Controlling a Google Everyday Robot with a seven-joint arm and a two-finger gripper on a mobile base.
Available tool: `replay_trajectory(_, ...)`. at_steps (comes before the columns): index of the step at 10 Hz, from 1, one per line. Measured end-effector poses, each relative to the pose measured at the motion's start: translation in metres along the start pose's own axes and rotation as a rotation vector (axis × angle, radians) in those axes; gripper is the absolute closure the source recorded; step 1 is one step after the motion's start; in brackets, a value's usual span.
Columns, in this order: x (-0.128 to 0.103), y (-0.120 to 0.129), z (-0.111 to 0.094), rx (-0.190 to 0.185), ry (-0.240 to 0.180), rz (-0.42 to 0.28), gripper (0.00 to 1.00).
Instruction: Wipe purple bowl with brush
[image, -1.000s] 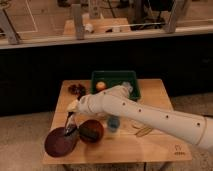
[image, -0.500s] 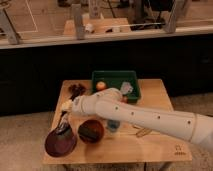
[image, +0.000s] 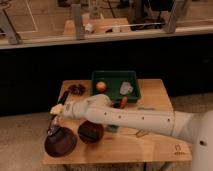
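No readable text, label, brand, number or sign anywhere in frame.
Small dark mark (image: 177, 148) on table (image: 150, 145), near front corner, lower right of frame: too blurred to read.
Gripper (image: 56, 114) at left of frame, just above purple bowl (image: 62, 144), fingers closed on brush (image: 52, 126).
No legible marking on gripper or white arm (image: 130, 120).
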Motion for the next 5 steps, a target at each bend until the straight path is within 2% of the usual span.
replay_trajectory(2, -0.005, 0.013, 0.012, 0.028, -0.022, -0.025, 1.0)
replay_trajectory(5, -0.005, 0.023, 0.018, 0.068, -0.048, -0.046, 1.0)
